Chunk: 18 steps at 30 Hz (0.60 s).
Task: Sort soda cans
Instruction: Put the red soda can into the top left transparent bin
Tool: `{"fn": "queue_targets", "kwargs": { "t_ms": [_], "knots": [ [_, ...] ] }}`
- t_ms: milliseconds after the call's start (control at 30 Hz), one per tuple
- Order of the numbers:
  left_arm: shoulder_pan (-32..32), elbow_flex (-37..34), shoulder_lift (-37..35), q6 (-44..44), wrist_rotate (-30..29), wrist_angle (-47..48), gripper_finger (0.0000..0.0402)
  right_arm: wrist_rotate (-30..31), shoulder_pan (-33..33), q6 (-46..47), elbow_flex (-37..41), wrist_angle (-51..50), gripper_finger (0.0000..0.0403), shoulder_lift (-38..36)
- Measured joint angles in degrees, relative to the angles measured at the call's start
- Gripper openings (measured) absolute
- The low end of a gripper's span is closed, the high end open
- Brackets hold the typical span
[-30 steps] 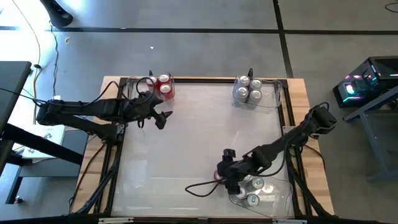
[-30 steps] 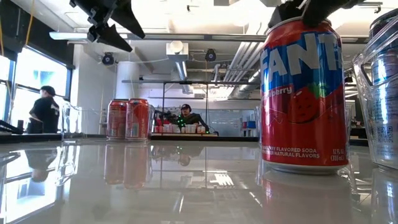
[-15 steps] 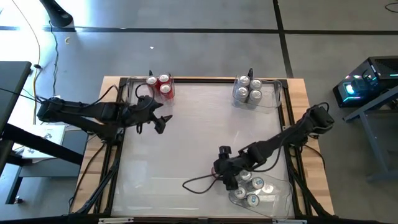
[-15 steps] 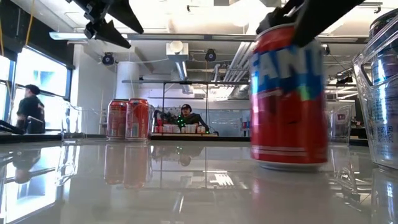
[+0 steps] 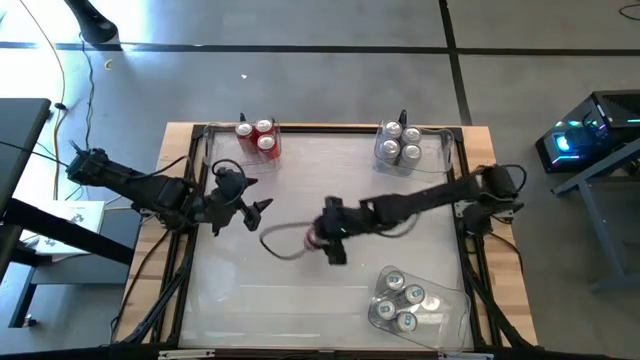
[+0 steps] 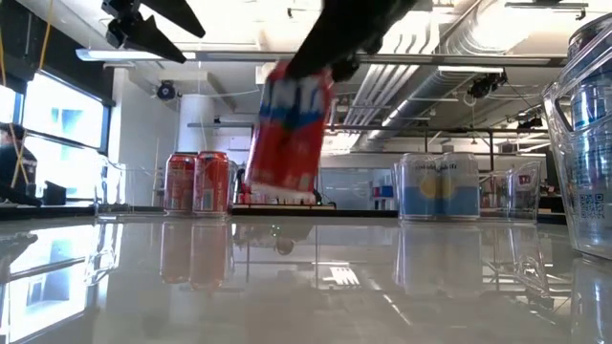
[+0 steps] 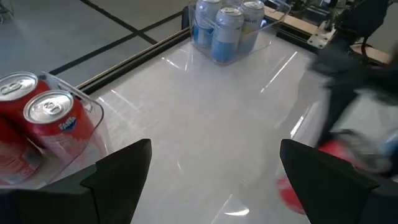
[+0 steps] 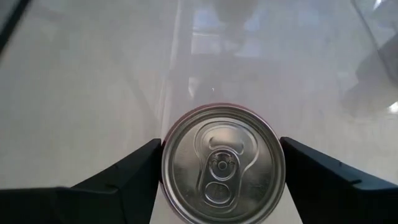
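Red and tilted, the soda can (image 6: 287,134) hangs above the middle of your desk (image 5: 300,290), pinched at its rim by the right gripper (image 5: 322,234). Your left gripper (image 5: 258,208) hovers spread wide near the red cans (image 5: 257,136).

A glossy white table (image 5: 300,190) carries three clear bins (image 5: 440,155) of cans (image 5: 262,135).

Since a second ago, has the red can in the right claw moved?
Yes. The red can has left its spot beside the near right bin, carried by the right claw towards the table's middle.
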<state>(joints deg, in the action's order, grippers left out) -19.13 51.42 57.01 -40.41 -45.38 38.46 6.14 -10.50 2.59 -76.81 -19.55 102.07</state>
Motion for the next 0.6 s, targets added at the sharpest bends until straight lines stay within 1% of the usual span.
{"fn": "queue_targets", "kwargs": {
  "t_ms": [100,200,333,467,600],
  "knots": [
    [-1.66,0.0,0.0,-1.89,-0.91,1.68,0.0351,-3.02,3.58,0.02,-3.66,-0.26,0.0278,4.24],
    [-3.55,-0.75,0.5,-3.1,-2.01,1.56,0.0351,-3.24,5.76,-0.08,-8.23,-1.53,0.0278,8.16],
    [-5.97,-4.04,2.23,-3.64,-2.19,-2.32,0.0351,-3.94,6.78,0.32,-13.75,-4.1,0.0278,13.23],
    [-7.08,-7.55,4.42,-7.88,-0.29,-6.53,0.0351,-4.67,6.79,0.28,-17.89,-7.43,0.0278,15.7],
    [-7.81,-9.53,6.45,-9.92,0.34,-9.52,0.0351,-5.23,7.18,0.43,-18.45,-7.85,0.0278,15.99]
  ]
}}
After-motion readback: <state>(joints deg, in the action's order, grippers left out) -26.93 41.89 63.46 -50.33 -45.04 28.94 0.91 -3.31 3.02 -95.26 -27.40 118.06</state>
